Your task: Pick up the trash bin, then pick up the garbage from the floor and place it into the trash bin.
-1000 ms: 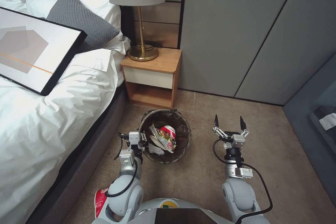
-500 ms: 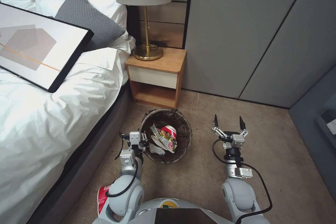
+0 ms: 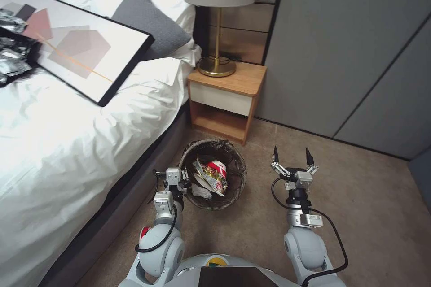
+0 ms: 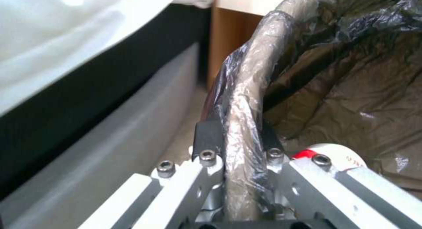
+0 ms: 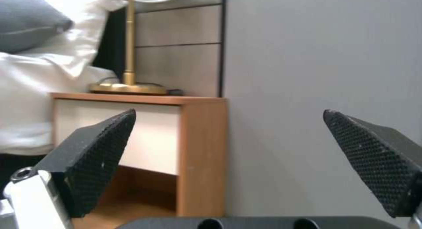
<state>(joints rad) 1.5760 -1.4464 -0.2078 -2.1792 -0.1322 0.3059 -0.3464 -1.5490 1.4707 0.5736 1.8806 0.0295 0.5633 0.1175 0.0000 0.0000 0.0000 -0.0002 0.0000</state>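
The trash bin (image 3: 240, 175), round and lined with a dark bag, hangs just off the carpet floor (image 3: 368, 219) in front of me, beside the bed. My left gripper (image 3: 183, 180) is shut on its near-left rim; in the left wrist view the left gripper (image 4: 239, 136) pinches the bagged rim (image 4: 253, 80) between both fingers. Garbage lies inside: a red-and-white cup (image 3: 216, 168), a yellow wrapper (image 3: 209, 180) and a white tissue (image 3: 200, 191). A red piece of garbage (image 3: 144, 232) peeks out on the floor behind my left arm. My right gripper (image 3: 291, 156) is open and holds nothing, right of the bin.
The bed (image 3: 67, 152) with white bedding runs along the left, carrying a framed picture (image 3: 85, 49) and black bags (image 3: 11, 54). A wooden nightstand (image 3: 226, 98) with a brass lamp (image 3: 217, 65) stands behind the bin. Grey wardrobe panels (image 3: 341, 54) close the back. Open carpet lies to the right.
The whole picture has slid to the right, so the camera has turned left. Bin and both grippers keep their places relative to me. The red item by my left arm is more hidden.
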